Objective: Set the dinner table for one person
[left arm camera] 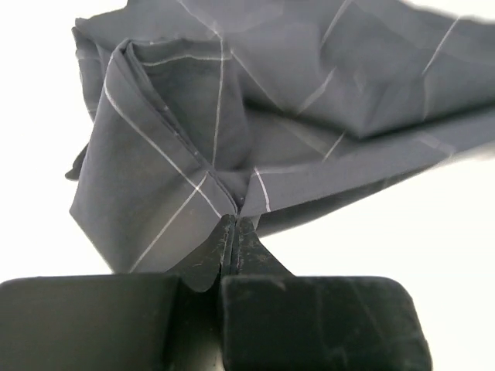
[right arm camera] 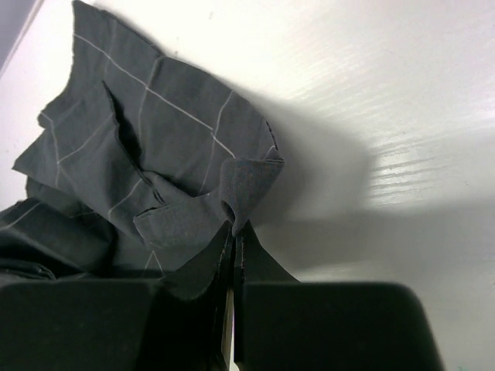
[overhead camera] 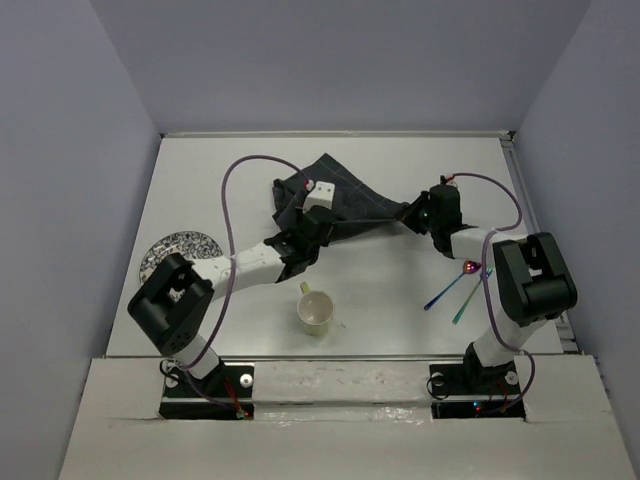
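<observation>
Dinner table (overhead camera: 200, 190): white, flat, spread between lilac walls. Dark grid-lined cloth (overhead camera: 350, 200) crumpled on its far middle. Left gripper (left arm camera: 234, 224): fingers closed tight on a fold at the left end of the cloth. Right gripper (right arm camera: 234, 228): fingers closed on a corner at the right end. Cream cup (overhead camera: 315, 312) upright near centre; patterned plate (overhead camera: 180, 250) at near left; cutlery (overhead camera: 455, 290) lying at near right, all apart from the cloth.

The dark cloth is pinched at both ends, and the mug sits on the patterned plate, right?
The mug is not on the plate: the top view shows it on the table, apart from the plate. The cloth part is right.
</observation>
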`<state>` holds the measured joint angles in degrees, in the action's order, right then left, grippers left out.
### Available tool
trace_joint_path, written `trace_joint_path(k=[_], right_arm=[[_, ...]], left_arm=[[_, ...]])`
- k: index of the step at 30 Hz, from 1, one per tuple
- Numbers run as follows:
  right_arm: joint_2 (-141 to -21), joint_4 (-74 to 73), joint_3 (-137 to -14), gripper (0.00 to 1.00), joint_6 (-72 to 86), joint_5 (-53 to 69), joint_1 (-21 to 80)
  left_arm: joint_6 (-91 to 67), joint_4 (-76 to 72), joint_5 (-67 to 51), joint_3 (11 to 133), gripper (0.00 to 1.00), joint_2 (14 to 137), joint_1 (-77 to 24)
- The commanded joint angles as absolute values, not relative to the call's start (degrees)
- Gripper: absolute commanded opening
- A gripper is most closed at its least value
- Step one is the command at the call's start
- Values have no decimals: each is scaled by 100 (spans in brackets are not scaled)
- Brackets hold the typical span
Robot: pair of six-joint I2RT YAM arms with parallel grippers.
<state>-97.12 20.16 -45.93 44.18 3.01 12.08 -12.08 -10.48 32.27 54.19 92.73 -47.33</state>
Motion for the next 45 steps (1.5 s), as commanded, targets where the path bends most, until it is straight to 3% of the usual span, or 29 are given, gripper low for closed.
trace_joint_path(k=[1,10,11,12,14,15,22,29,32,39,45], right_arm=[[-9388,2180,-4448,0,4052,-264,1160],[-9158,2162,-4149,0,3894,-290,1160],[-9150,2162,-4122,0,3876,-307,1160],[-9097,2153,-4087,0,3824,-351,1160],[-9035,2092,-4052,0,3788,-421,1160],[-8948,2057,-4043,0,3771,-483,1160],[-8693,1890,-3797,0,3639,-685,1160],[-8675,1890,-3788,0,3569,-580,1160],[-8640,1890,-3771,0,3560,-563,1160],[-8657,1925,-3744,0,3586,-448,1160],[-8622,1951,-3735,0,3568,-369,1160]], left_arm=[[-1791,-2002,2412,4634,0,8606,-4141],[-2399,-3162,1047,3508,2,8113,-3489],[-2399,-3277,959,3429,9,8069,-3481],[-2373,-3365,819,3367,24,7981,-3489],[-2390,-3462,835,3226,37,7876,-3489],[-2373,-3472,852,3191,39,7849,-3481],[-2119,-3226,993,3480,39,7971,-3647],[-1469,-2287,1361,4516,41,8823,-4446],[-1345,-1839,1713,4867,52,9201,-4570],[-1195,-950,2135,5607,61,10107,-4570],[-1160,-712,2470,5783,56,10441,-4570]])
